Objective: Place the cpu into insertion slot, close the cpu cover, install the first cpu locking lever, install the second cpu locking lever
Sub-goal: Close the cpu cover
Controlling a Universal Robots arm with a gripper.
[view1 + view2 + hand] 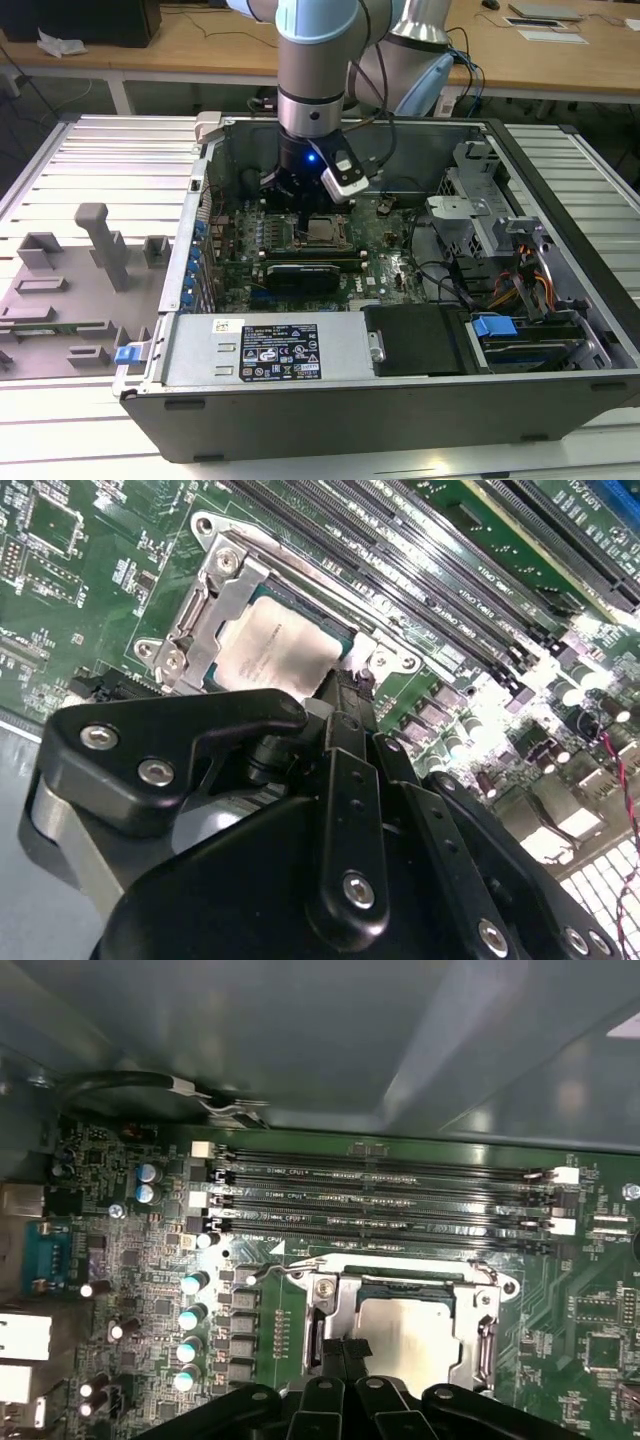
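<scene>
The cpu (405,1335) lies flat in its socket on the green motherboard (140,1260), its silvery-beige top showing in both wrist views (275,645). The cpu cover (330,1305), a dark-silver frame, lies down around it (215,585). A thin wire locking lever (380,1261) runs along the socket's edge beside the memory slots. My gripper (345,1352) hovers low over the socket's edge, with its two black fingertips (345,695) pressed together and nothing between them. In the exterior view the gripper (300,200) sits just to the left of the cpu (322,230), inside the open computer case.
Several long memory slots (390,1200) lie beside the socket. A row of capacitors (190,1315) stands on its other side. The case walls (200,200) surround the board, with a power supply (260,350) in front and a drive cage (480,215) toward the exterior view's right. Grey fixtures (100,240) sit outside the case.
</scene>
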